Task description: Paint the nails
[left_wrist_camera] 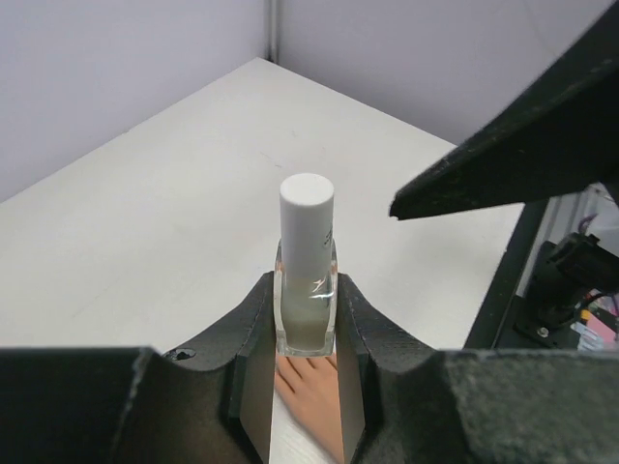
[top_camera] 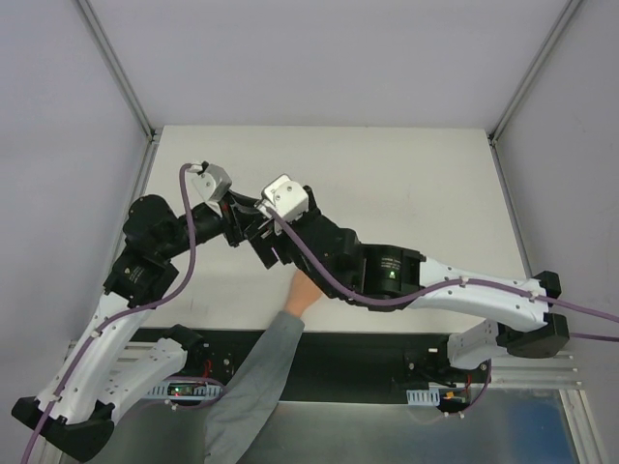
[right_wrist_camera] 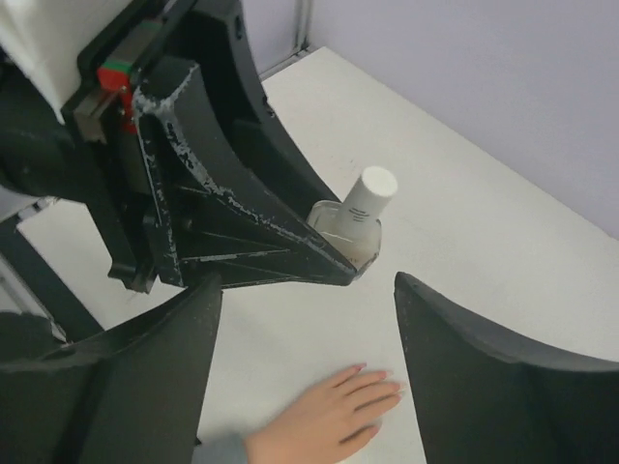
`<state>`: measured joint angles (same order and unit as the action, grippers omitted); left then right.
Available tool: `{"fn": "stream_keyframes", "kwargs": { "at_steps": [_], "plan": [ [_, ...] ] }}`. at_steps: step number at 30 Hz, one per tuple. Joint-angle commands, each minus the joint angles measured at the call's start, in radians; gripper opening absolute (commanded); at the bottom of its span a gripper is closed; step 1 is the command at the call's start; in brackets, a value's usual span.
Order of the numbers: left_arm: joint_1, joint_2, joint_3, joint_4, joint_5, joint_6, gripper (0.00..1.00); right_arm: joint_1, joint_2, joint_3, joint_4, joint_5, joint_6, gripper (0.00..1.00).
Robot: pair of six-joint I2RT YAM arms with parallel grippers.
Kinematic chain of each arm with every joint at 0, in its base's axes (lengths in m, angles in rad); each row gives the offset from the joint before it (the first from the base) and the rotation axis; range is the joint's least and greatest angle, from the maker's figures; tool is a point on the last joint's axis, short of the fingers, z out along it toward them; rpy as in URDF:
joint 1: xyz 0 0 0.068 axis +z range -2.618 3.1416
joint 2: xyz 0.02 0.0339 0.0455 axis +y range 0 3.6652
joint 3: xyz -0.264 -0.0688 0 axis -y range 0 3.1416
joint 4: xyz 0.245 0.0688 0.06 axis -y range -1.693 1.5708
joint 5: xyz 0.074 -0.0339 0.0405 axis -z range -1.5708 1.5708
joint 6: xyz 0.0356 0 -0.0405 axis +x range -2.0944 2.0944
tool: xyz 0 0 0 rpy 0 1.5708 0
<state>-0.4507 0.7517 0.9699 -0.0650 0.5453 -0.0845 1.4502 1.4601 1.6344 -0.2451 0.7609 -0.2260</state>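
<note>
Top external view: the left arm and right arm converge over the middle of the worktop, and both sets of jaws are masked by the wrist housings, so their state cannot be read here. The hand in its grey sleeve reaches in from the near edge, with its fingers hidden under the right arm. The nails are not visible. Left wrist view: the left jaws are closed on the glass body of the polish bottle, one jaw on each side. The bottle stands upright with its long axis vertical, and its white cap projects clear above the jaws. The hand lies flat on the worktop directly beneath the bottle. Right wrist view: the right jaws stand wide open and hold nothing. The cap lies ahead of the gap and slightly to its right, not yet between the jaws, and the bottle's axis appears tilted across this view. The nails tip the fingers just below the gap, on the worktop, and point toward the right-hand jaw. The right jaws are the nearer free pair. Judgement: the coming move depends on bringing the open gap forward in line with the cap's axis so that the jaws can close on either side of it.
</note>
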Motion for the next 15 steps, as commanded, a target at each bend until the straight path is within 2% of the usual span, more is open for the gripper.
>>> {"fn": "stream_keyframes", "kwargs": {
  "at_steps": [1,2,3,4,5,7,8,11,13,15],
  "plan": [
    [0.000,-0.012,-0.002,0.041,0.149,-0.040,0.00,-0.043,-0.098,0.070,-0.104,-0.179,-0.167,0.79],
    [0.000,-0.008,0.003,0.037,0.203,-0.041,0.00,-0.066,-0.113,0.074,-0.130,-0.322,-0.168,0.80],
    [0.000,0.001,0.009,0.036,0.316,-0.056,0.00,-0.091,-0.139,0.076,-0.150,-0.401,-0.168,0.81],
    [0.000,0.006,0.012,0.036,0.364,-0.064,0.00,-0.152,-0.158,0.064,-0.175,-0.487,-0.167,0.84],
    [0.000,0.009,0.015,0.036,0.407,-0.072,0.00,-0.186,-0.173,0.053,-0.180,-0.684,-0.158,0.84],
    [0.000,0.012,0.026,0.034,0.507,-0.087,0.00,-0.288,-0.213,0.033,-0.184,-0.910,-0.151,0.85],
    [0.000,0.015,0.029,0.036,0.539,-0.089,0.00,-0.313,-0.225,0.007,-0.183,-1.086,-0.157,0.85],
    [0.000,0.023,0.049,0.042,0.678,-0.103,0.00,-0.358,-0.268,-0.054,-0.152,-1.283,-0.203,0.85],
    [0.000,0.037,0.058,0.062,0.753,-0.132,0.00,-0.373,-0.280,-0.085,-0.112,-1.339,-0.219,0.83],
    [0.000,0.038,0.059,0.086,0.777,-0.153,0.00,-0.390,-0.280,-0.097,-0.085,-1.443,-0.205,0.79]
  ]
}}
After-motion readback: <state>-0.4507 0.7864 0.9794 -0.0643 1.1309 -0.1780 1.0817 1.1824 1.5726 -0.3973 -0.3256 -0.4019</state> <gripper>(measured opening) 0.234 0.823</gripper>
